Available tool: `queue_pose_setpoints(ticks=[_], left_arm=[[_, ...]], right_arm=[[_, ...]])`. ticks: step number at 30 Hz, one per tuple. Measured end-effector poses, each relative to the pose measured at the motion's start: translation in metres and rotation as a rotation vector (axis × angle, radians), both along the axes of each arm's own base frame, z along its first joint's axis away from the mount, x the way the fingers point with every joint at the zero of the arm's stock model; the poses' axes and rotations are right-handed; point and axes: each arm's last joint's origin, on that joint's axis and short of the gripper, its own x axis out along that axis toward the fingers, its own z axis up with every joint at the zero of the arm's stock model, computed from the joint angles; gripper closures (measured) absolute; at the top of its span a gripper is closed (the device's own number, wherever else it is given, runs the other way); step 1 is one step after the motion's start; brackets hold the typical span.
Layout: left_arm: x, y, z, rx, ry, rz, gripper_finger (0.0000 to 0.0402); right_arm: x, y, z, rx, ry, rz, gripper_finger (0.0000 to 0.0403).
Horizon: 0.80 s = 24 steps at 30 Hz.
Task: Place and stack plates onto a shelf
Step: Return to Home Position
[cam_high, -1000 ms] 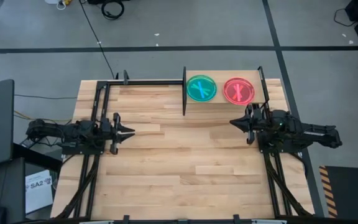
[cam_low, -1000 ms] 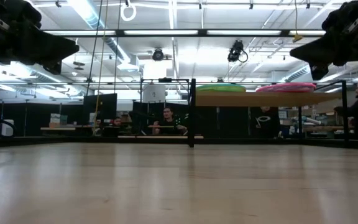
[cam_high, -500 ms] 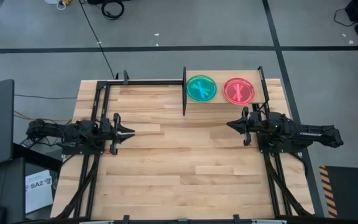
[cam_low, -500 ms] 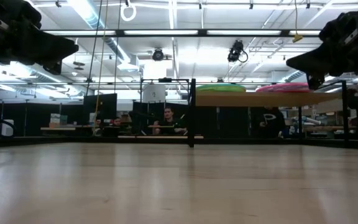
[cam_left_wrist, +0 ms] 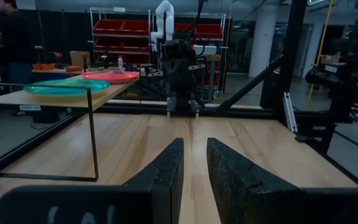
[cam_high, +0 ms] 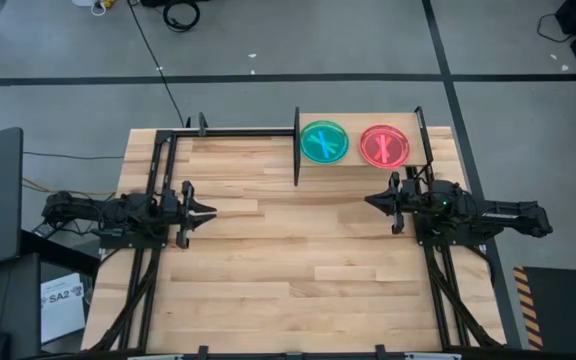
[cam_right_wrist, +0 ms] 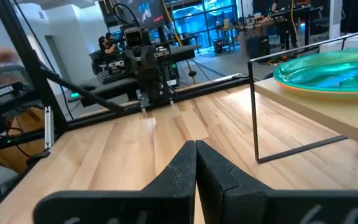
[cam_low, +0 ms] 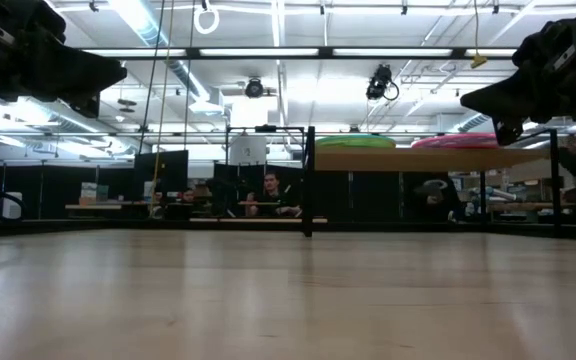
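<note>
**Plates.** The plates are sitting in two stacks on the shelf [cam_high: 354, 127], in the upper centre-right of the high view. A teal-topped stack [cam_high: 324, 142] is lying on the picture's left, and a pink-topped stack [cam_high: 385, 146] is lying just beside it, not touching it. In the low view a green edge is showing in the left stack. No plate is lying on the wooden surface [cam_high: 298, 270].

**Handling (judgement).** The plates are looking thin, light and stiff, and the smooth plastic is probably slippery. Nested plates are likely to slide or lift together. Any regrasp is best taken at the exposed rim facing the surface's open middle, with a shallow pinch.

**Pincers.**
- The left pincer [cam_high: 208, 212] is hovering at the left middle of the high view, well apart from the shelf. Its fingers are standing narrowly apart and holding nothing.
- The right pincer [cam_high: 373, 201] is hovering right of centre, just below the shelf in the picture. Its fingers are pressed together and empty.

**Surroundings.**
- Thin black posts [cam_high: 296, 146] are flanking the shelf, so they are limiting any sideways approach.
- A black rail [cam_high: 243, 131] is running along the surface's upper edge.
- People [cam_low: 268, 195] are sitting in the room beyond, clear of both arms.
</note>
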Motion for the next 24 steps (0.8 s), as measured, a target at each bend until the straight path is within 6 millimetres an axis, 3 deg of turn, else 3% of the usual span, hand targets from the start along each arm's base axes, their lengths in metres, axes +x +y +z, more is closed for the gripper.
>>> queue_pose_setpoints(ticks=[24], left_arm=[[-0.0008,0.0002,0.001,0.0,-0.012,0.002,0.0324]], right_arm=[[0.0,0.0,-0.0001,0.0,0.001,0.001,0.0391]])
